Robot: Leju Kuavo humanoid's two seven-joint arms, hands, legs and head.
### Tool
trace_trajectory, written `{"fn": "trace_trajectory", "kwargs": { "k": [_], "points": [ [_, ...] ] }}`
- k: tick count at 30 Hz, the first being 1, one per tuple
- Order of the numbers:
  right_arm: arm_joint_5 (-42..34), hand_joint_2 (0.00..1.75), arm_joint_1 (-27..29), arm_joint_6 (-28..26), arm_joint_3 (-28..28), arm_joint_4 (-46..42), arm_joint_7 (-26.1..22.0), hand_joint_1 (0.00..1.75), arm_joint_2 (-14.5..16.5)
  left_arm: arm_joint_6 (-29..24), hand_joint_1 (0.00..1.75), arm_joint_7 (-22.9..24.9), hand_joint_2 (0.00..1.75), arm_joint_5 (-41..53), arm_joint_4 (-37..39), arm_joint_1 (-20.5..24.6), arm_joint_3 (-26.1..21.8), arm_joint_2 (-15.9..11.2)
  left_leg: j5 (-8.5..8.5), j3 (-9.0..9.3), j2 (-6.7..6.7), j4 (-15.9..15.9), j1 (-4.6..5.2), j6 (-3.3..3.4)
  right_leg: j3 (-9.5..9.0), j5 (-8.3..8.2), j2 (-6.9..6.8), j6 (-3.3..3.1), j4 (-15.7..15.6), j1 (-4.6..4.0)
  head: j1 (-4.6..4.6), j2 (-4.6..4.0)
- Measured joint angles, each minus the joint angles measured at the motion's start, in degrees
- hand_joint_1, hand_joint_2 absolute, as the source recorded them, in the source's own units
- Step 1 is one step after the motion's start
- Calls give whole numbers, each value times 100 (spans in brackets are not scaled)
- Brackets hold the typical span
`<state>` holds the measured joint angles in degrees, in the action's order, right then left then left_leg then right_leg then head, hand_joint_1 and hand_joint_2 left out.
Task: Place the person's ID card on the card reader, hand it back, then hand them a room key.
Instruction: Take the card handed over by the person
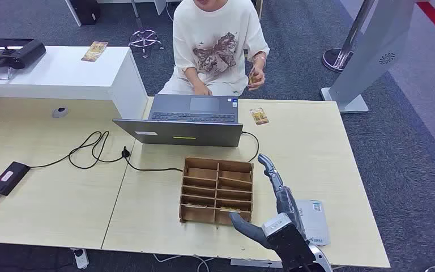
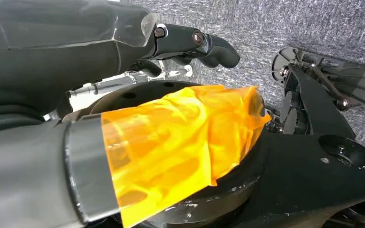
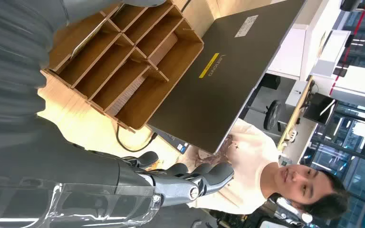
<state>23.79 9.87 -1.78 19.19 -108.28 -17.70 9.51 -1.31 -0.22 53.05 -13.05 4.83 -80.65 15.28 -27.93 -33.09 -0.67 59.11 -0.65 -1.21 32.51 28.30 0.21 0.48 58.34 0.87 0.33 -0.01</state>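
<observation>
My right hand (image 1: 277,209) hovers over the desk's front right, just right of the wooden compartment box (image 1: 218,190). Its fingers are stretched toward the person and hold nothing. The right wrist view shows this right hand (image 3: 171,183) with its fingers apart, near the box (image 3: 123,61). The seated person (image 1: 215,45) holds a small card (image 1: 253,76) at chest height. A second card (image 1: 259,116) lies on the desk beside the laptop (image 1: 190,119). A black flat device (image 1: 9,177) with a cable sits at the desk's left. My left hand (image 2: 195,42) hangs over the floor, holding nothing.
A white flat item with a label (image 1: 315,221) lies under my right wrist near the front edge. A black cable (image 1: 93,150) loops across the desk's middle left. A white counter (image 1: 62,73) with a card (image 1: 94,51) stands at the back left.
</observation>
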Motion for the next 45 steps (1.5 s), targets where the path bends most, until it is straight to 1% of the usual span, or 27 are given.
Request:
{"fn": "trace_trajectory", "kwargs": {
  "k": [5, 9, 13, 19, 23, 26, 30, 32, 37, 41, 45],
  "points": [
    [160, 175, -6, -63, 0, -1, 31, 0, 0, 4, 0, 0, 0, 0, 0, 0, 0, -1, 0, 0, 0, 0, 0, 0, 0, 0, 0, 0, 0, 0, 0, -1],
    [675, 175, -109, -262, 3, -42, 164, 0, -3, 11, 0, -2, 0, 3, 0, 0, 0, -2, 0, 0, 1, 0, 0, 0, 0, 0, 2, 0, 0, 0, -1, 0],
    [1217, 175, -451, -409, 34, -70, 391, 0, -23, 21, 0, -4, 0, 40, 0, 4, 0, -5, 3, 1, 2, 0, 0, -2, 0, -2, 3, -1, 1, 0, 0, -1],
    [1910, 175, -1281, -500, 113, 74, 892, 0, -89, 73, 0, -26, 0, 133, 0, 7, 15, -23, 8, 1, 2, 0, 0, 0, 0, -7, 3, -6, 3, 0, 0, 0],
    [2459, 175, -1909, -532, 123, 404, 1288, 0, -103, 122, 0, -26, 0, 235, -2, 11, 71, -54, 13, -1, 1, 0, 0, -4, 2, -11, 2, -10, 6, 0, -1, -1],
    [2965, 175, -2522, -531, 120, 813, 1632, 0, -104, 162, 0, -23, 0, 345, -2, 21, 134, -92, 17, 0, 2, 0, 0, -7, 5, -14, 3, -12, 8, 0, 0, 0],
    [3406, 175, -3300, -473, 65, 1432, 1940, 0, -103, 219, 0, -16, 0, 452, -4, 29, 230, -144, 22, -1, -1, 0, -1, -10, 5, -17, 1, -11, 10, -1, 0, 0],
    [3672, 175, -3634, -464, 21, 1747, 2106, 0, -101, 241, 0, -14, 0, 501, -4, 28, 272, -170, 23, -2, -1, 0, -1, -12, 6, -18, 1, -11, 11, -1, -1, 1],
    [4606, 175, -4396, -551, -183, 2649, 2571, 0, -94, 308, 0, 0, 0, 663, -4, 32, 415, -231, 25, -3, -3, 1, 0, -10, 9, -19, 0, -10, 11, 0, -1, 0],
    [5104, 175, -4841, -721, -472, 3296, 2666, 0, -96, 335, 0, 2, 0, 752, -4, 31, 525, -281, 25, -3, -3, 2, 0, -10, 9, -20, 0, -9, 11, 0, 1, -1],
    [5463, 175, -5076, -828, -775, 3798, 2691, 0, -97, 371, 0, 0, 0, 805, -4, 30, 606, -323, 25, -4, -3, 2, 0, -10, 10, -20, 0, -9, 10, 0, -2, 0]
  ]
}}
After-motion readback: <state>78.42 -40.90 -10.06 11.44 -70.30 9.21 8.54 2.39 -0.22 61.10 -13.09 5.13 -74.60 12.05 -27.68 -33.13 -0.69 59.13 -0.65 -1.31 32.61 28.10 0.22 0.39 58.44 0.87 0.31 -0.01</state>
